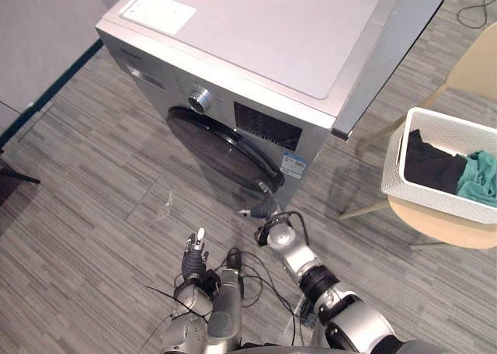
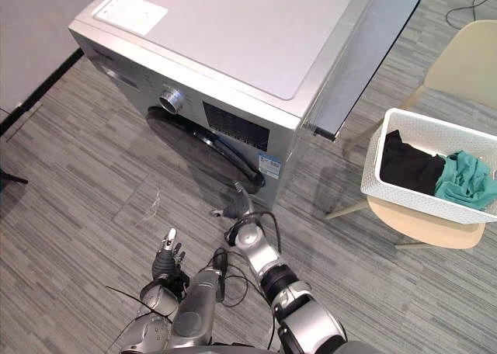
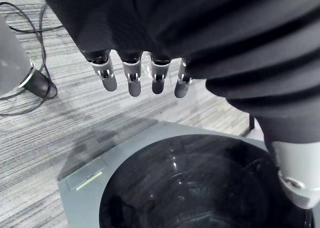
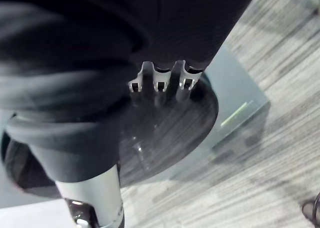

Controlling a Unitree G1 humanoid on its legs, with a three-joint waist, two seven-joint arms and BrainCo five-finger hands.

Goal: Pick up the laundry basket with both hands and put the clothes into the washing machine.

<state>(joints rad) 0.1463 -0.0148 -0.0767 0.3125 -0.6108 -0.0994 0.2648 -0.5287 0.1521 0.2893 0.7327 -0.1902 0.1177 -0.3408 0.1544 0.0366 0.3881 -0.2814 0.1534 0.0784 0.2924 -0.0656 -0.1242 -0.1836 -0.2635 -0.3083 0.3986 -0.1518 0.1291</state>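
The white laundry basket [image 1: 396,164] stands on a beige chair [image 1: 443,228] to the right, holding a black garment [image 1: 431,166] and a teal one [image 1: 480,177]. Both hands are well away from it. The silver washing machine [image 1: 256,28] faces me with its dark round door [image 1: 213,148] closed. My right hand [image 1: 265,208] is at the door's lower right edge; in the right wrist view its dark cover [image 4: 100,63] hangs close over the door glass [image 4: 165,123]. Lower down, in front of the machine, my left hand [image 1: 192,259] hangs open and empty, its fingers [image 3: 132,80] straight.
A grey wall with a blue skirting [image 1: 54,90] runs along the left. A dark stand foot [image 1: 12,175] pokes in at the left edge. Striped grey floor [image 1: 93,214] lies open to the left of the machine and between it and the chair.
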